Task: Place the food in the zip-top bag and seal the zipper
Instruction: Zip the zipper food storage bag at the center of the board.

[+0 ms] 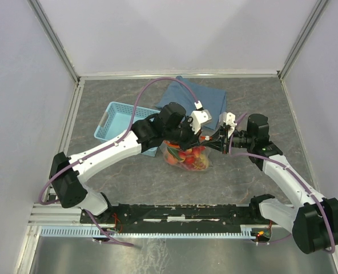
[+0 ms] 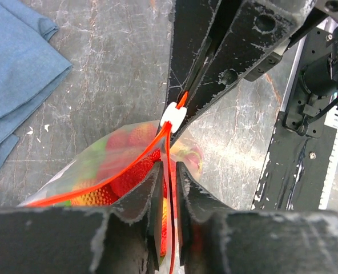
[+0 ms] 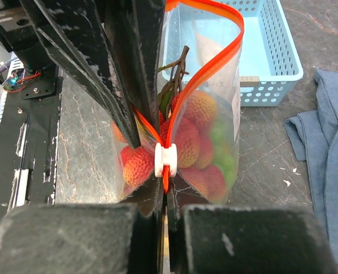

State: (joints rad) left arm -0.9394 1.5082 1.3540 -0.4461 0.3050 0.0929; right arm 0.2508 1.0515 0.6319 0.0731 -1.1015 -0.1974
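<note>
The zip-top bag (image 1: 187,157) stands on the table between my grippers, holding the food: red lychees (image 3: 186,140), green pieces (image 3: 221,137) and a dark stem. Its mouth is open, the red-orange zipper (image 3: 214,63) curving in a loop. The white slider (image 3: 167,160) sits at the near end of the strip. My right gripper (image 3: 164,197) is shut on the zipper's end just behind the slider. My left gripper (image 2: 169,168) is loosening around the bag's mouth edge a little further along. In the top view the left gripper (image 1: 192,136) and right gripper (image 1: 214,141) meet over the bag.
A light blue basket (image 1: 119,121) stands left of the bag, close behind it in the right wrist view (image 3: 272,57). A folded blue cloth (image 1: 206,98) lies at the back. The black base rail (image 1: 180,214) runs along the near edge.
</note>
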